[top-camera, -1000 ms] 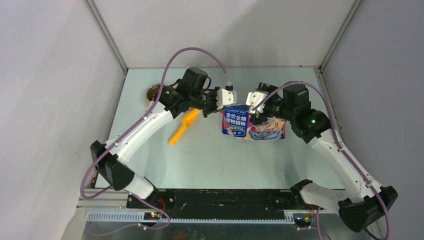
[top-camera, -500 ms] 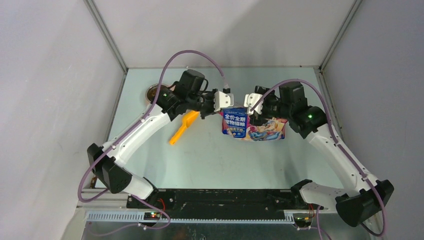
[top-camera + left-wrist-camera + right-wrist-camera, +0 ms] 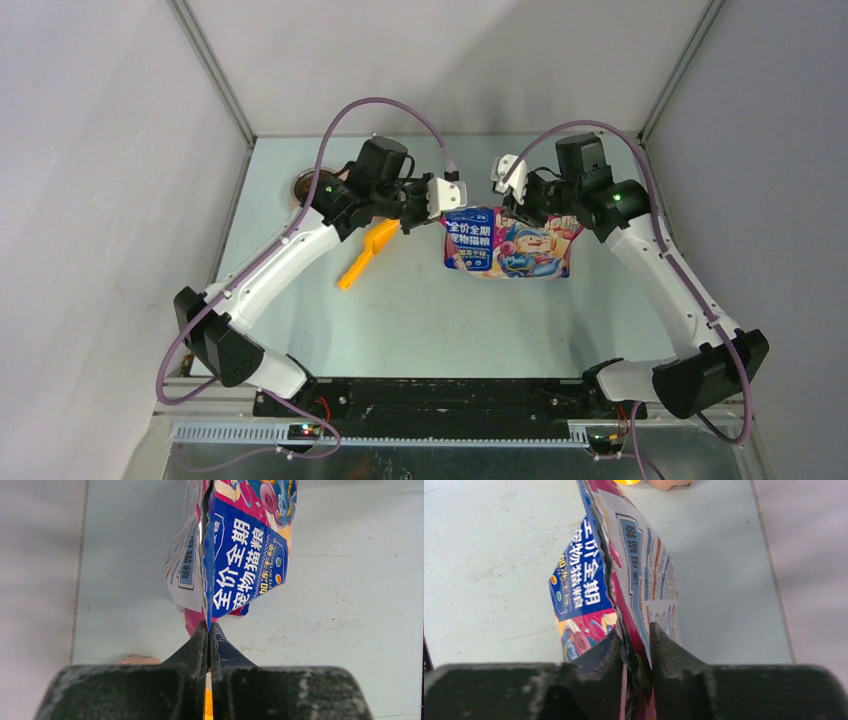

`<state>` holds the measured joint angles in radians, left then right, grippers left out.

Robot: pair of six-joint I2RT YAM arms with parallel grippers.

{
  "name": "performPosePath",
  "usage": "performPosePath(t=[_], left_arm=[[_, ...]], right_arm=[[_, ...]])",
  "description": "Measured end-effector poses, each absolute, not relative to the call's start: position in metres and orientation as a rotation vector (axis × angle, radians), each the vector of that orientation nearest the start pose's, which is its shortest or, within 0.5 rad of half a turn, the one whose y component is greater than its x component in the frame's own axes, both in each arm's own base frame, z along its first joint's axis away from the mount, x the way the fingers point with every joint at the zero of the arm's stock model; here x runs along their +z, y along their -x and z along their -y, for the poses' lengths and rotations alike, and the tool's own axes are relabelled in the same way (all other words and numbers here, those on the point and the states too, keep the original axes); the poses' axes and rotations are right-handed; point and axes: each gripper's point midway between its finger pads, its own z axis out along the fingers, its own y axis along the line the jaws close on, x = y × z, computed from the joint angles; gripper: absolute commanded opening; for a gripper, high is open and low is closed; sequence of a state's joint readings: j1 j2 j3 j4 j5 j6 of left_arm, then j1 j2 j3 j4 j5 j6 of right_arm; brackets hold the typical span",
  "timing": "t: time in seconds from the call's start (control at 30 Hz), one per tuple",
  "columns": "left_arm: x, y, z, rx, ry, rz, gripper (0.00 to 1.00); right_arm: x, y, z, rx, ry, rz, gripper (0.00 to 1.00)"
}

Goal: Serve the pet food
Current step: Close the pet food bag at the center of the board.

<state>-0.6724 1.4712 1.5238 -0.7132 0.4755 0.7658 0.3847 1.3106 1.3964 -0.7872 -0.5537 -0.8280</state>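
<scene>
Left wrist view: my left gripper is pinched tight on the top edge of the pet food bag, with no gap between its fingers. On the right wrist view, my right gripper has the same edge farther along. Its fingers stand a little apart with the bag's crumpled film between them, and I cannot tell whether they press it.

The bag's blue panel carries large white characters, 全价全期宠物猫粮, beside small yellow lettering that ends in "NUTRITION". The back is pale, with fine print too small for me to read. The film is glossy, blue above pink and red, and the top external view shows a cartoon cat on the front.

The bag is between both grippers. I cannot tell whether its base touches the table. An orange scoop lies left of the bag, and a round bowl sits farther left, half hidden by my left arm.
</scene>
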Motion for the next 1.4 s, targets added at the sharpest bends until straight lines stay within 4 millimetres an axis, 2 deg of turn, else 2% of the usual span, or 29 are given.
performPosePath(t=[0.1, 0.27, 0.33, 0.43, 0.47, 0.53, 0.57, 0.63, 0.77, 0.83, 0.9, 0.93, 0.97, 1.0, 1.07, 1.23, 1.27, 1.3, 1.33, 1.37, 1.4], left_arm=[[0.278, -0.286, 0.296, -0.474, -1.613, -1.469, 0.00], [0.286, -0.286, 0.290, -0.464, -1.579, -1.481, 0.00], [0.289, -0.286, 0.288, -0.456, -1.563, -1.488, 0.00], [0.291, -0.285, 0.286, -0.458, -1.548, -1.498, 0.00], [0.292, -0.285, 0.286, -0.460, -1.544, -1.501, 0.01], [0.292, -0.285, 0.286, -0.465, -1.537, -1.507, 0.11], [0.292, -0.285, 0.286, -0.466, -1.535, -1.509, 0.24], [0.292, -0.285, 0.286, -0.469, -1.528, -1.516, 0.37], [0.292, -0.285, 0.286, -0.477, -1.507, -1.540, 0.50], [0.293, -0.285, 0.286, -0.479, -1.500, -1.543, 0.52], [0.294, -0.285, 0.286, -0.479, -1.496, -1.540, 0.53], [0.295, -0.285, 0.285, -0.478, -1.494, -1.538, 0.53], [0.296, -0.285, 0.285, -0.478, -1.493, -1.536, 0.53], [0.297, -0.284, 0.284, -0.477, -1.490, -1.533, 0.53], [0.300, -0.284, 0.283, -0.473, -1.484, -1.528, 0.53], [0.310, -0.286, 0.269, -0.448, -1.448, -1.522, 0.59], [0.311, -0.286, 0.265, -0.440, -1.438, -1.525, 0.71], [0.313, -0.287, 0.259, -0.429, -1.426, -1.528, 0.77], [0.315, -0.287, 0.253, -0.416, -1.409, -1.533, 0.89], [0.318, -0.288, 0.245, -0.402, -1.391, -1.536, 0.92], [0.320, -0.288, 0.239, -0.387, -1.377, -1.536, 0.96]], right_arm=[[0.273, -0.304, -0.195, 0.393, 1.459, -1.635, 0.00], [0.272, -0.303, -0.193, 0.392, 1.443, -1.661, 0.00], [0.273, -0.304, -0.193, 0.388, 1.442, -1.663, 0.13], [0.273, -0.303, -0.194, 0.389, 1.445, -1.661, 0.40], [0.274, -0.303, -0.195, 0.387, 1.448, -1.654, 0.43], [0.277, -0.303, -0.200, 0.387, 1.452, -1.635, 0.45], [0.278, -0.302, -0.202, 0.388, 1.454, -1.627, 0.46], [0.281, -0.301, -0.209, 0.391, 1.464, -1.602, 0.49], [0.279, -0.301, -0.222, 0.395, 1.486, -1.581, 0.51], [0.275, -0.304, -0.226, 0.388, 1.496, -1.582, 0.48], [0.270, -0.307, -0.232, 0.384, 1.502, -1.589, 0.37], [0.268, -0.309, -0.233, 0.381, 1.504, -1.593, 0.25], [0.266, -0.311, -0.235, 0.379, 1.500, -1.602, 0.18], [0.263, -0.312, -0.236, 0.379, 1.499, -1.609, 0.05], [0.261, -0.313, -0.238, 0.380, 1.492, -1.623, 0.00], [0.261, -0.314, -0.237, 0.366, 1.469, -1.648, 0.00], [0.261, -0.314, -0.238, 0.366, 1.467, -1.650, 0.05], [0.261, -0.314, -0.238, 0.366, 1.465, -1.652, 0.18], [0.261, -0.313, -0.239, 0.370, 1.464, -1.653, 0.24], [0.261, -0.312, -0.240, 0.376, 1.459, -1.657, 0.32], [0.262, -0.313, -0.241, 0.376, 1.457, -1.652, 0.35]])
